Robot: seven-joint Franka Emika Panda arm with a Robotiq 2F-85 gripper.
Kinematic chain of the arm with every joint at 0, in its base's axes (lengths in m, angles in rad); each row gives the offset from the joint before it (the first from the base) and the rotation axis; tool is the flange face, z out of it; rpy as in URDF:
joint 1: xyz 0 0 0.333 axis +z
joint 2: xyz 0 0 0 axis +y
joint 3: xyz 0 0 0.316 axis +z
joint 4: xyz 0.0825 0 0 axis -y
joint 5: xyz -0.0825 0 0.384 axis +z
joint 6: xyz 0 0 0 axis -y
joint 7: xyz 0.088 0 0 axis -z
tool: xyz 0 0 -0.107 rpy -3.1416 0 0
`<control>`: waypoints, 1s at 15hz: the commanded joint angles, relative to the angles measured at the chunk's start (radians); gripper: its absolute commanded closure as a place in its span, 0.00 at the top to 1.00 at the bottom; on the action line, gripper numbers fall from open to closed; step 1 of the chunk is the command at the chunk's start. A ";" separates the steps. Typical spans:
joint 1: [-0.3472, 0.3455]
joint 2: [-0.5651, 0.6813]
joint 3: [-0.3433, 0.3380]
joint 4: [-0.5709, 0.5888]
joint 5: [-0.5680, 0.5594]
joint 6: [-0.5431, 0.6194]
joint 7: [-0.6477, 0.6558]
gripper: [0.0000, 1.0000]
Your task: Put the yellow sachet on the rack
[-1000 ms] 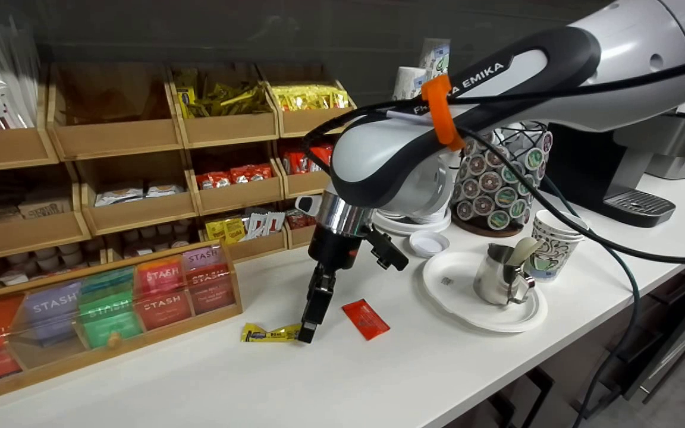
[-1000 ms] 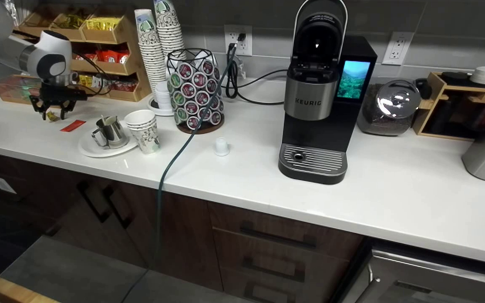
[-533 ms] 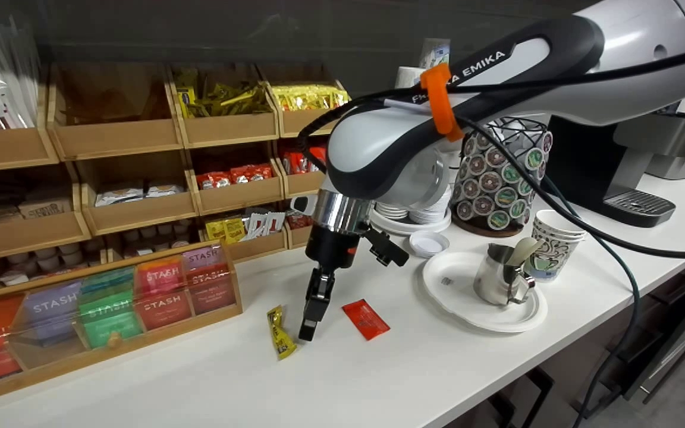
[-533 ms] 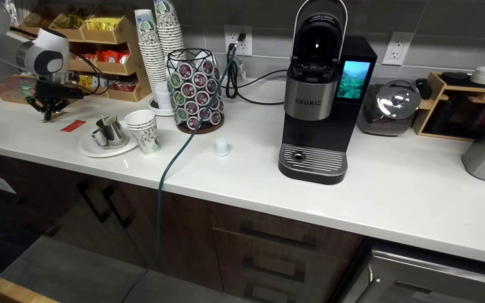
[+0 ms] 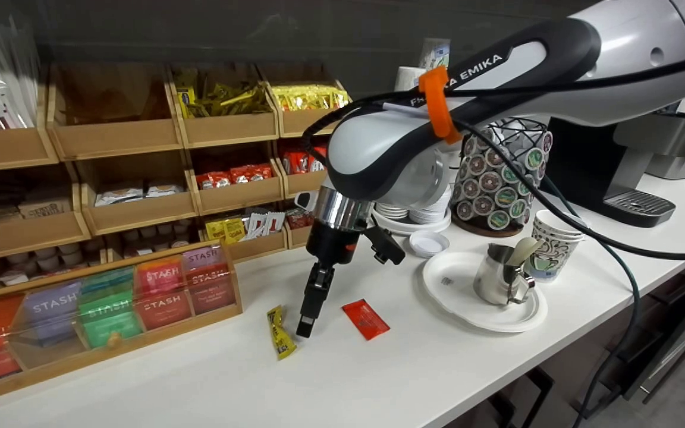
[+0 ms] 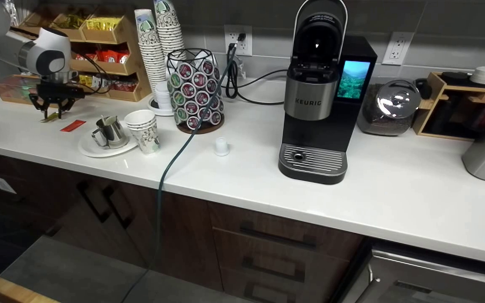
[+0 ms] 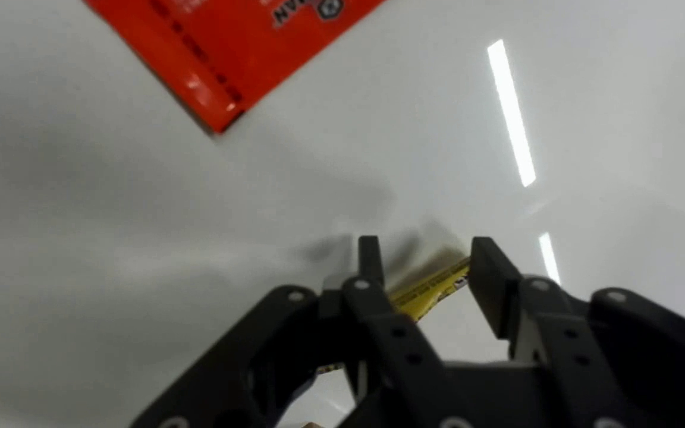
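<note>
1. Yellow sachet [image 5: 281, 334]: it lies on the white counter [image 5: 200, 389], at the lower centre of the frame in an exterior view, slanting from upper left to lower right.
2. The gripper [image 7: 424, 252] is unclenched, its two fingers [image 7: 500, 291] well parted, as the wrist view shows. In an exterior view it points down just right of the yellow sachet.
3. In the wrist view the yellow sachet crosses the lower middle of the frame, partly hidden by the fingers; a length of it shows in the gap between them. Whether they touch it, I cannot tell.
4. A red sachet [image 5: 366, 319] lies on the counter right of the gripper in an exterior view; in the wrist view it sits at the top edge, left of centre.
5. The rack [image 5: 119, 139], tiered light-brown wood, stands at the upper left in both exterior views, with yellow packets [image 5: 223, 104] in its top tier and red packets [image 5: 235, 175] in the middle.
6. A wooden tea box [image 5: 170, 330] stands at the lower left in an exterior view.
7. Right of centre there, a white plate [image 5: 455, 303] bears a steel pitcher [image 5: 493, 279], with paper cups [image 5: 550, 255] just beside.
</note>
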State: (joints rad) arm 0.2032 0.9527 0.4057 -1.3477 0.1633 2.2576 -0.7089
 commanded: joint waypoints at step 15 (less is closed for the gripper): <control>0.061 0.056 -0.010 -0.017 0.059 0.243 0.372 1.00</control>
State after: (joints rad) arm 0.2336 1.0035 0.4263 -1.3585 0.2464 2.4870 -0.4236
